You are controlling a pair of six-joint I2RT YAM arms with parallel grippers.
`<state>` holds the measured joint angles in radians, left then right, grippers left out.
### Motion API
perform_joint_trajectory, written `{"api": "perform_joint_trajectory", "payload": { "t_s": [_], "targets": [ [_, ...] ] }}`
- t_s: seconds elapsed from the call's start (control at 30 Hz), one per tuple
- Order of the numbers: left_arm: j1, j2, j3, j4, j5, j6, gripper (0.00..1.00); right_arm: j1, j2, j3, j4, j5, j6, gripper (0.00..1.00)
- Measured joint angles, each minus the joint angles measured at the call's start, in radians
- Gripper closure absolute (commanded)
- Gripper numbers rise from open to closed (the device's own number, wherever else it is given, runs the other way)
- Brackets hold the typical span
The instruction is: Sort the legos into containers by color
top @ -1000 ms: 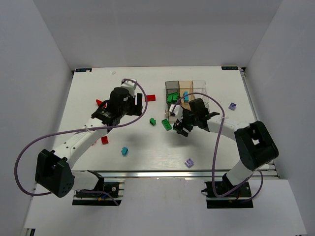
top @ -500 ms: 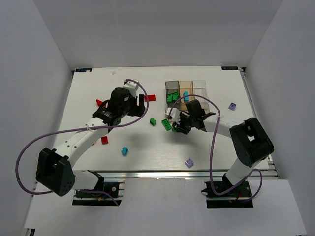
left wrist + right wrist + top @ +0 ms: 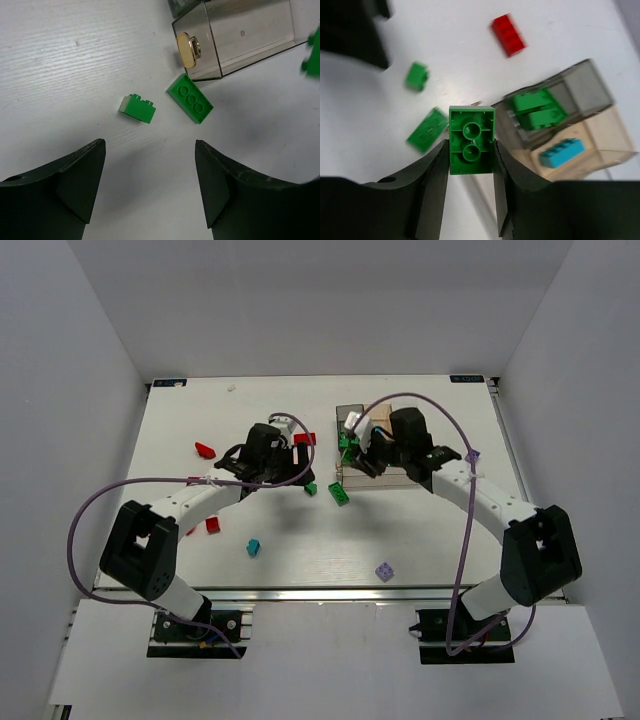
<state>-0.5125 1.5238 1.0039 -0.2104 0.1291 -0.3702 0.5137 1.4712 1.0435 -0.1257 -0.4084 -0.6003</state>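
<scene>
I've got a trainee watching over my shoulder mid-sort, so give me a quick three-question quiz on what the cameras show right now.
1. True or false: the right tool is shut on a green brick.
2. Pick one: what colour is the brick lying in the tan compartment? A red, B cyan, C green.
3. Fill in: in its own wrist view, the open left tool hangs over ___ loose green bricks on the table.

Key: 1 true; 2 B; 3 two.
</scene>
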Motion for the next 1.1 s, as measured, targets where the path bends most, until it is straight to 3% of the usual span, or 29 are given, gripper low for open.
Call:
{"api": "perform_joint_trajectory", "payload": {
  "t_s": [0.13,0.43,0.6,0.7,0.93,1.1],
  "targets": [
    [0.0,0.027,-0.01,0.014,0.016,-0.053,0.18,-0.015,0.106,0.129,0.06,0.103,0.071,0.91],
    [-0.007,0.054,-0.014,0.04,0.001,-0.156,0.18,-0.024,0.441,0.347,0.12,0.284,0.145,0.72],
    [-0.015,0.103,-0.003,0.023,-0.032,-0.212,0.18,-0.032,0.541,0.457,0.119,0.329,0.163,0.41],
    [-0.015,0.129,0.018,-0.004,-0.056,-0.242,0.18,-0.035,0.553,0.491,0.12,0.344,0.169,0.34],
    [-0.015,0.195,0.097,-0.046,-0.089,-0.31,0.18,-0.054,0.542,0.478,0.134,0.346,0.181,0.34],
    [-0.022,0.259,0.145,-0.073,-0.097,-0.359,0.18,-0.092,0.369,0.27,0.149,0.247,0.24,0.37]
  ]
}}
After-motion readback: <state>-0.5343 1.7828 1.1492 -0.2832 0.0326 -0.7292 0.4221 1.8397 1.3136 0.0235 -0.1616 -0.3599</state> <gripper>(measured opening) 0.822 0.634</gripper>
